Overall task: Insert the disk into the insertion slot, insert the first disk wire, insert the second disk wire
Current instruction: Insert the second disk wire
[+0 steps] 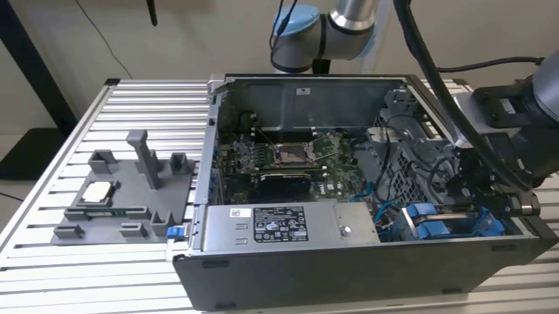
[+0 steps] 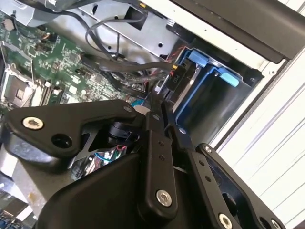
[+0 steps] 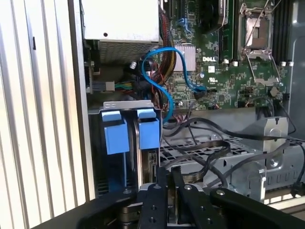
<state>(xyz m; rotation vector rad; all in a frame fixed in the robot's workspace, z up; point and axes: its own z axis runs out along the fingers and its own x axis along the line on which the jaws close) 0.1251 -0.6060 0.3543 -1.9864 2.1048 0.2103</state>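
I had the gripper [image 2: 159,102] down inside the open computer case [image 1: 349,275], in the corner at the exterior view's right, near the front wall. In both wrist views its jaws were pressed close together, their tips at a black wire plug [image 2: 172,78] right at the edge of the disk [image 3: 151,164]; I could not tell whether they actually pinched the plug. The disk sat upright in its slot, its blue carrier tabs [image 3: 128,131] side by side against the case wall. Room there was tight: the grey drive cage [image 3: 267,157] stood just beside the slot, and loose black cables [image 2: 119,64] and a blue cable [image 3: 164,90] crossed the gap toward the green circuit board [image 3: 228,71]. The power-supply box [image 1: 288,226] ran along the front wall, next to the slot. The case lay on a ribbed metal table [image 1: 52,261], with a grey parts holder [image 1: 122,196] beside it on the exterior view's left. A plain pale wall [image 1: 201,33] stood behind.
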